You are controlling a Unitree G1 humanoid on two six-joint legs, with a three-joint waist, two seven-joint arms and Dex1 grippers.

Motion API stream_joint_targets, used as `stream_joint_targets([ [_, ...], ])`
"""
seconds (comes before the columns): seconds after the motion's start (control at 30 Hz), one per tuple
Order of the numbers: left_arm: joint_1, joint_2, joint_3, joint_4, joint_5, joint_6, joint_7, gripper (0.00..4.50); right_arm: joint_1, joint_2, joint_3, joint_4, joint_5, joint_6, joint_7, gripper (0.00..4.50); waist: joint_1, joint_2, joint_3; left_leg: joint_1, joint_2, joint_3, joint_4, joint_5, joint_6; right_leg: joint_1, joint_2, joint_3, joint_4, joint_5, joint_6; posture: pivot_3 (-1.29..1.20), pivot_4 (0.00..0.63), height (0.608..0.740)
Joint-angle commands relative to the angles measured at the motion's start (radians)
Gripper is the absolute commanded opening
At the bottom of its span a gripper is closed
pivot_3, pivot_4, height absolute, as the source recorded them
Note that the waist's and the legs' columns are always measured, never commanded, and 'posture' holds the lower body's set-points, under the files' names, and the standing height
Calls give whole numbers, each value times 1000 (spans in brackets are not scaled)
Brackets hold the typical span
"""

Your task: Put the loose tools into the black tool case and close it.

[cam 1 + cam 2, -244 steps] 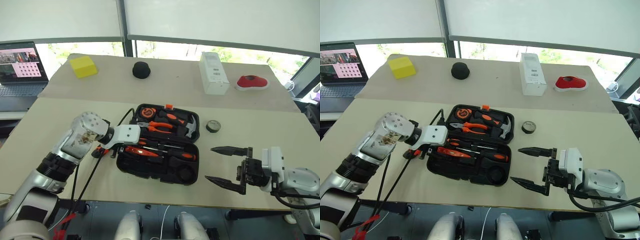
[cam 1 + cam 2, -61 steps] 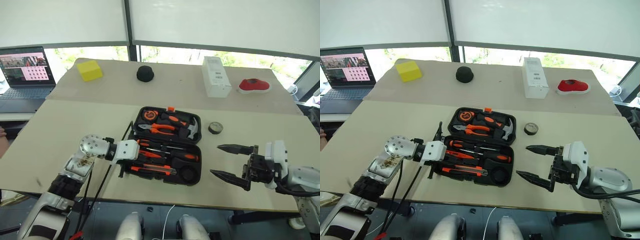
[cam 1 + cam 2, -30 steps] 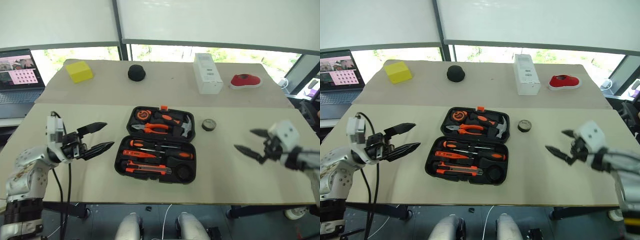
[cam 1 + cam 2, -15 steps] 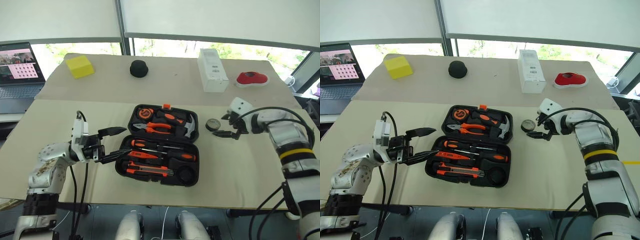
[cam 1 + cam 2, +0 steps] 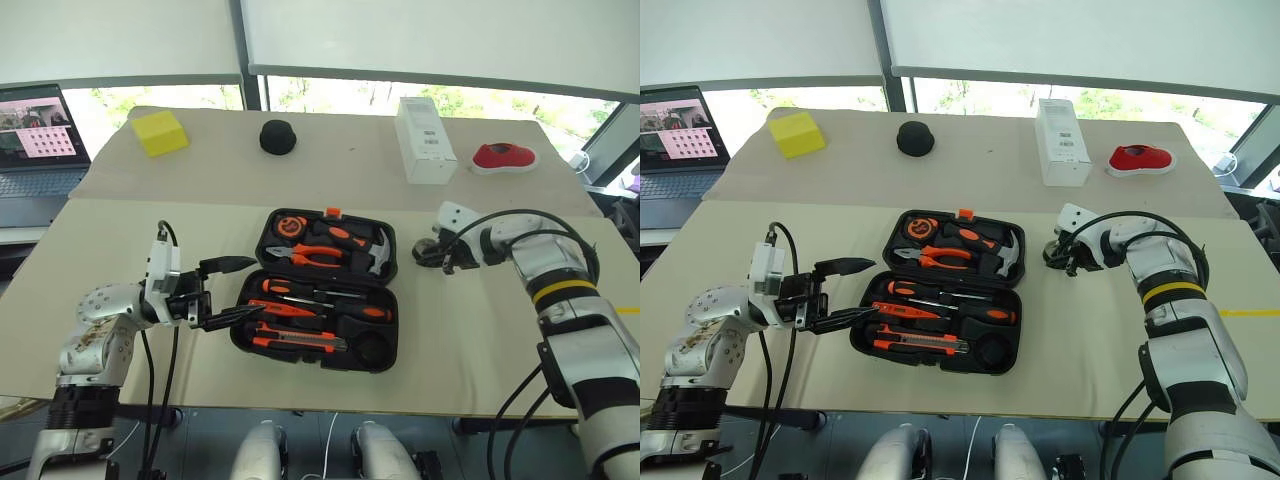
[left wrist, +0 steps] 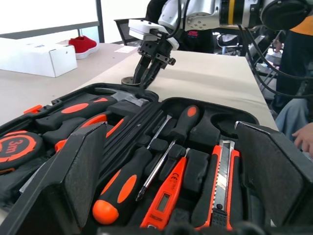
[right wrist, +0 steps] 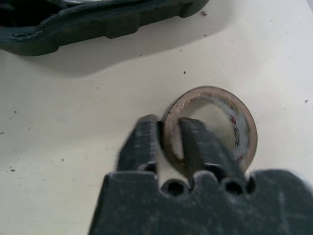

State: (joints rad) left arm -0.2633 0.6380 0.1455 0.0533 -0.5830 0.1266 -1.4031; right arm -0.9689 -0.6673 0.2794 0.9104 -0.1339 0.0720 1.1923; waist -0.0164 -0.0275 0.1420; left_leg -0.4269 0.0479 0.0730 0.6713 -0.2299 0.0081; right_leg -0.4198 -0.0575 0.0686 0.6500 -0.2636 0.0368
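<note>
The black tool case [image 5: 250, 335] lies open at the table's middle. Its near half holds two black-and-orange screwdrivers [image 6: 122, 188], the orange tester [image 6: 166, 196] and the utility knife [image 6: 222, 181]. The dark tape roll [image 7: 242, 125] lies on the table just right of the case. My right gripper [image 7: 167, 122] is shut on its wall, one finger inside the ring and one outside. That gripper [image 5: 432, 256] points down at the roll from the right. My left gripper [image 5: 258, 285] is open at the case's left edge, its fingers [image 6: 83, 166] level over the near half.
The case's far half holds pliers [image 5: 318, 254], a hammer [image 5: 378, 255] and a tape measure [image 5: 295, 225]. On the back table stand a yellow block [image 5: 164, 132], a round black object [image 5: 279, 137], a white box [image 5: 425, 140] and a red object [image 5: 503, 157]. A laptop [image 5: 35, 125] is far left.
My right gripper has swung in from the right, come down on the tape roll and shut on its wall. My left gripper has drifted right to the case's edge, still open.
</note>
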Motion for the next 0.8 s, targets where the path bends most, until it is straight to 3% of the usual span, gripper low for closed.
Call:
stream_joint_targets([
  [0.03, -6, 19, 7, -36, -13, -34, -41, 4500, -5, -41, -70, -123, 94, -7, 133, 19, 0, 0, 0, 0, 0, 0, 0, 0, 0, 0, 0, 0, 0, 0, 0, 0, 150, 740],
  [0.1, 6, 23, 14, -52, -20, -53, -62, 4500, 31, -67, -104, -286, 184, 55, 246, 19, 1, 1, 0, 0, 0, 0, 0, 0, 0, 0, 0, 0, 0, 0, 0, 0, 150, 740],
  [0.2, 43, 52, 15, -79, -12, -80, -111, 4500, 133, -109, -121, -679, 354, 325, 344, 19, 2, 1, 0, -1, 1, -1, 0, 0, 0, -1, 0, 0, 1, 0, 0, 0, 150, 740],
  [0.37, 108, 95, 22, -100, -16, -93, -155, 4500, 306, -145, -95, -1154, 508, 655, 263, 19, 3, 1, 0, 1, 2, -7, 0, 0, 0, -1, 1, 0, 4, 0, 0, 0, 150, 740],
  [0.5, 161, 108, 24, -111, -10, -111, -171, 4500, 434, -132, -27, -1326, 495, 748, 135, 19, 5, 0, 0, 1, 1, -6, 5, 0, 0, 0, 0, 0, 7, 0, 0, 0, 150, 740],
  [0.8, 201, 126, 27, -146, -19, -105, -160, 4500, 527, -181, 80, -1372, 449, 755, 44, 19, 3, -1, 0, 1, 1, -4, 8, 0, 0, 0, 1, 0, 8, 0, 0, 0, 150, 740],
])
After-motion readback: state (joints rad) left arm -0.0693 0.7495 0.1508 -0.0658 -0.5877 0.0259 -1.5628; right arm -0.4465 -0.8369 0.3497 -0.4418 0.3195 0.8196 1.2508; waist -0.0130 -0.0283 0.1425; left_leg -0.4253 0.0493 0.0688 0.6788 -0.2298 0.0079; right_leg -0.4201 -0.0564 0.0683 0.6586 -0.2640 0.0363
